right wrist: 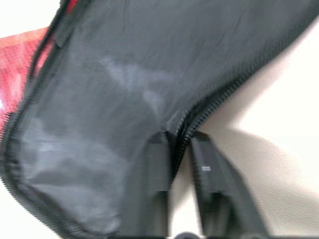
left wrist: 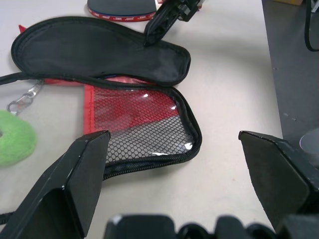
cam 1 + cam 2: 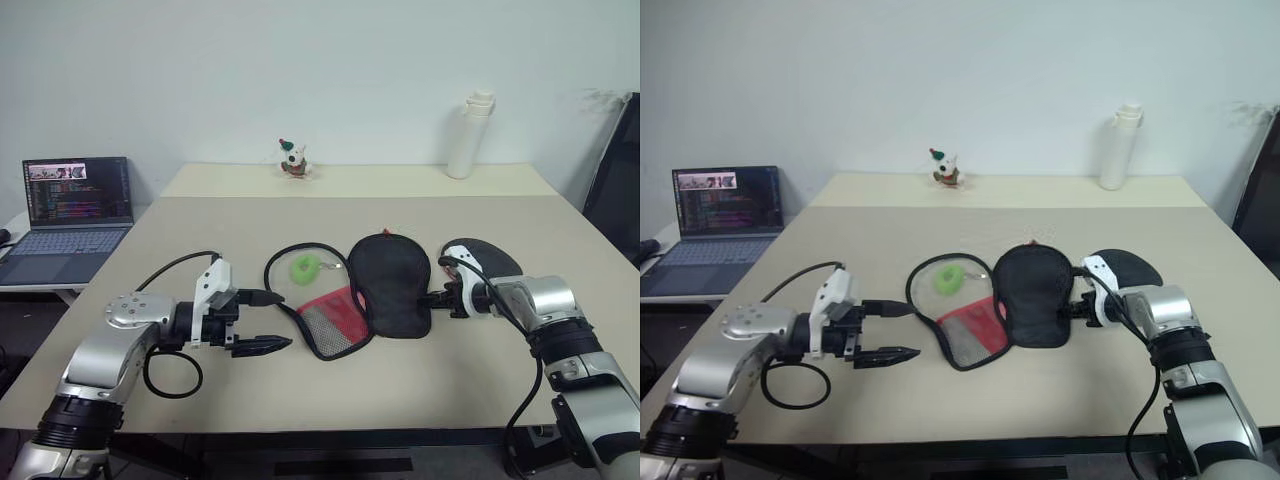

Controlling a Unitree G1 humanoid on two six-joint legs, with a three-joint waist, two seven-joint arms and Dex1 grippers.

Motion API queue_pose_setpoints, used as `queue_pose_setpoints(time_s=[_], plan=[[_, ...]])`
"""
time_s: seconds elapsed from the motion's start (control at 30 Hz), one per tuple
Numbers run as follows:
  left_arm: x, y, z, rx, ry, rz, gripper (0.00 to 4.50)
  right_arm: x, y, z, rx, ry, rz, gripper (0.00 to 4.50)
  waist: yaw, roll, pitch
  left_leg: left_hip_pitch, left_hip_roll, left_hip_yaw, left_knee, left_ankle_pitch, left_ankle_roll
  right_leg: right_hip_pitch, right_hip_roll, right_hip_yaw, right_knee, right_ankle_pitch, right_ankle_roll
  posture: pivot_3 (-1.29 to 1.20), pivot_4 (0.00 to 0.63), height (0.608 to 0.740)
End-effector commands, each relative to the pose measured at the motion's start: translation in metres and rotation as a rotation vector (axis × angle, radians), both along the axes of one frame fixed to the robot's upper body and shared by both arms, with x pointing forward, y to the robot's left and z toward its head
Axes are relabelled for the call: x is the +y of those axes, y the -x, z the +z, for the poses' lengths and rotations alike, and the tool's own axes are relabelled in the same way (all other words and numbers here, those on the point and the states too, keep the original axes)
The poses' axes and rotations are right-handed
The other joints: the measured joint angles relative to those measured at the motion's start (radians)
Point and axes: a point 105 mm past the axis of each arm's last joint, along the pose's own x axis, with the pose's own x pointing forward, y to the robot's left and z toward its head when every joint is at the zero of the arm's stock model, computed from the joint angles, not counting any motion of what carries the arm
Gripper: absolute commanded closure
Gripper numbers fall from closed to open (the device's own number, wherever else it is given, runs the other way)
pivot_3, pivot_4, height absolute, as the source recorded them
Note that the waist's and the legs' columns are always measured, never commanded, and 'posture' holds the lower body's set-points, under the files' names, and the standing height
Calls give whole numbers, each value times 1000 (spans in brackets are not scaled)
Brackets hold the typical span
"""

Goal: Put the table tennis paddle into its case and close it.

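One case lies open on one table, with one table tennis paddle at three o'clock. Beyond stand one white bottle and one toy figure; one laptop sits at nine o'clock.

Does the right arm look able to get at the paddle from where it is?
Probably yes: the paddle lies bare on the table just behind the right gripper, nothing between, though its fingers sit at the case flap's edge.

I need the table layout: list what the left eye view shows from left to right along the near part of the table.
Laptop → left gripper → green ring charm → case → right gripper → table tennis paddle.
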Motion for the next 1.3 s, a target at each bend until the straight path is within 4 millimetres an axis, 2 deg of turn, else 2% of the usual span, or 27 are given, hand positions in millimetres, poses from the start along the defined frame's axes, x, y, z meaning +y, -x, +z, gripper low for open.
queue_pose_setpoints(time_s=[0.03,0.1,0.23,0.33,0.4,0.63,0.8,1.07,1.3], plan=[[0,-1,8,-36,-7,-12,0,-18,-5,21,-119,67,-17,2207,0,0,0,0,0,0,0,0,0,0,0,0,0,0,0,0,150,740],[0,-1,7,-38,-6,-13,0,-25,-4,32,-185,96,0,1526,4,1,0,0,0,0,0,0,0,0,0,0,0,0,0,0,150,740],[-1,0,7,-39,0,-13,0,-34,2,62,-287,17,-2,160,3,1,1,-1,-1,0,0,0,0,0,-1,0,-1,0,0,0,150,740],[-3,1,7,-39,6,-17,0,-51,8,74,-340,-9,-55,160,2,1,1,-1,0,0,0,0,0,0,0,0,0,0,0,0,150,740],[-3,0,7,-40,8,-19,0,-63,9,74,-357,0,-101,71,3,1,1,-1,0,-1,0,0,0,0,0,0,0,0,0,0,150,740],[-13,-4,13,-61,16,-56,0,-132,8,48,-331,119,-333,71,2,1,1,0,-1,2,0,0,0,0,0,0,0,0,0,0,150,740],[-15,-7,16,-69,7,-73,0,-161,6,35,-280,136,-425,71,-1,1,1,1,-1,4,0,0,0,0,0,1,0,0,0,0,150,740],[-14,-10,18,-77,-2,-79,0,-158,0,15,-214,150,-391,71,-3,1,1,2,0,6,0,0,0,0,1,3,0,0,0,0,150,740],[-13,-8,17,-77,-5,-73,0,-144,-2,1,-168,167,-307,71,-4,1,1,2,0,7,0,0,0,0,0,3,0,0,0,0,150,740]])
